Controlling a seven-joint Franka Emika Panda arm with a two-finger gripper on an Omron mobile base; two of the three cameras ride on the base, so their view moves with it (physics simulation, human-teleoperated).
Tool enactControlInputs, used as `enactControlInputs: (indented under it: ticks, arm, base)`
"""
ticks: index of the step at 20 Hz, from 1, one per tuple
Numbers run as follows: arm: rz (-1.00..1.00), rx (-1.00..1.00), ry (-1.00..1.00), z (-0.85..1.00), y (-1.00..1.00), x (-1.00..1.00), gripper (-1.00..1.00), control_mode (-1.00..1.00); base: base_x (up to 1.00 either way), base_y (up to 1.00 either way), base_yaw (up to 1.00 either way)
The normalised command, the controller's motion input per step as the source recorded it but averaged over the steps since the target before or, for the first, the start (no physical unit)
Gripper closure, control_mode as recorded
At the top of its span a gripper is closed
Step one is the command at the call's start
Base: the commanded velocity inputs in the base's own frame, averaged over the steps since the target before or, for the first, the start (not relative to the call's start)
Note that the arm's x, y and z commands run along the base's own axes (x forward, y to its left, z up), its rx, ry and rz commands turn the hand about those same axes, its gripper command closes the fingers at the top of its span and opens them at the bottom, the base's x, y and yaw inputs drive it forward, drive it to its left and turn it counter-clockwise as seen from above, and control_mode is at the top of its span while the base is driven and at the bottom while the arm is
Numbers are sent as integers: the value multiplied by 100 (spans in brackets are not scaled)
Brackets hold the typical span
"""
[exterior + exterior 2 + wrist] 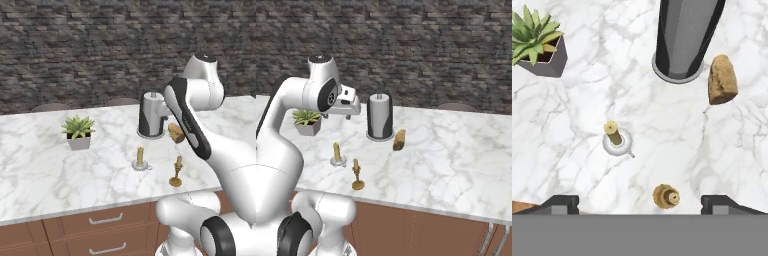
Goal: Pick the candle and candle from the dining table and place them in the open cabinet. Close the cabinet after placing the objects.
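While the gripper (640,202) hangs wide open over the table (40,175), drop straight onto the candlestick candle (666,196) by the front edge; avoid the dish candle (616,138) just beside.

A stubby yellow candle in a shallow silver dish holder (141,159) (337,154) (616,138) is standing upright on the long white grey-veined marble dining table (40,170) (456,165) (577,100), with a small handle sticking out from the dish; just to its right and a little nearer the front edge, a short yellow candle on a tall slim brass candlestick (176,173) (357,176) (666,196) is standing upright on its round base; the two are sitting close together but apart; the table's marble top is lying over brown wood drawers with silver bar handles (105,219); both candles are resting near the table's front edge.
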Motion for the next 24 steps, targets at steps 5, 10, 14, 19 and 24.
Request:
enactControlInputs:
  ticks: [5, 10, 14, 19, 24]
  arm:
    - [0, 0, -5, -7, -5, -19, -100, -100]
    - [3, 2, -1, -13, -13, -17, -100, -100]
    - [3, 1, -8, -4, -8, -21, -100, -100]
    - [5, 7, -7, 0, -15, -20, -100, -100]
    - [6, 4, -7, 0, -12, -17, -100, -100]
  base:
    - [0, 0, 0]
    - [0, 0, 0]
    - [0, 0, 0]
    - [0, 0, 0]
    - [0, 0, 0]
